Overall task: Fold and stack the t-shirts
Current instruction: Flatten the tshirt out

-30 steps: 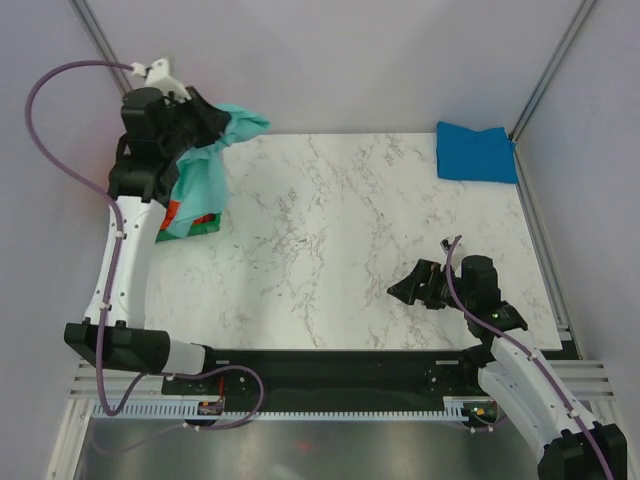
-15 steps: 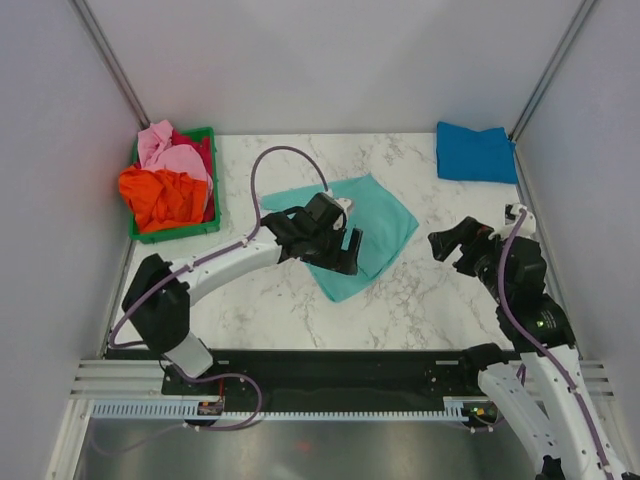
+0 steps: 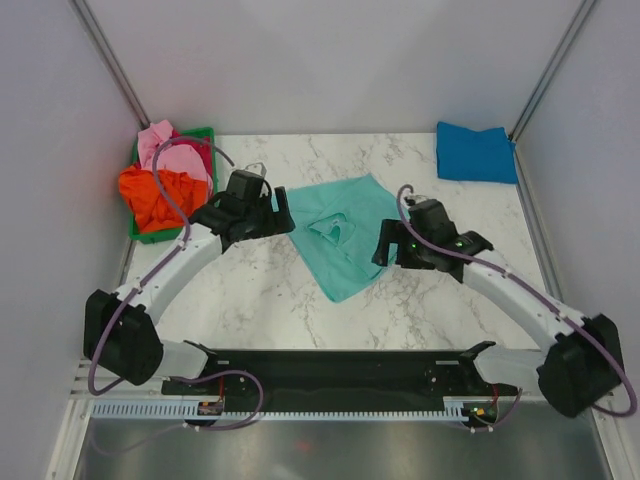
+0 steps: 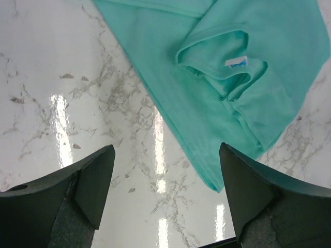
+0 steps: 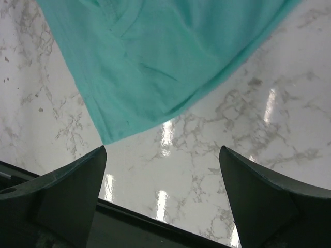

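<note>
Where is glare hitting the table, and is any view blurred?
Left wrist: white glare streaks on the marble table; the mint-teal t-shirt is sharp. Right wrist: similar glare patches on the marble below the t-shirt's edge. Top external: even light, no glare, nothing blurred.

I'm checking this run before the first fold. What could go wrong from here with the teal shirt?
The mint-teal shirt lies rumpled, its collar bunched up; folding now would likely trap creases. It lies askew on the table, so folds may come out crooked. Both arms' jaws stand open beside flat cloth edges; a pinch might miss or catch only one layer.
</note>
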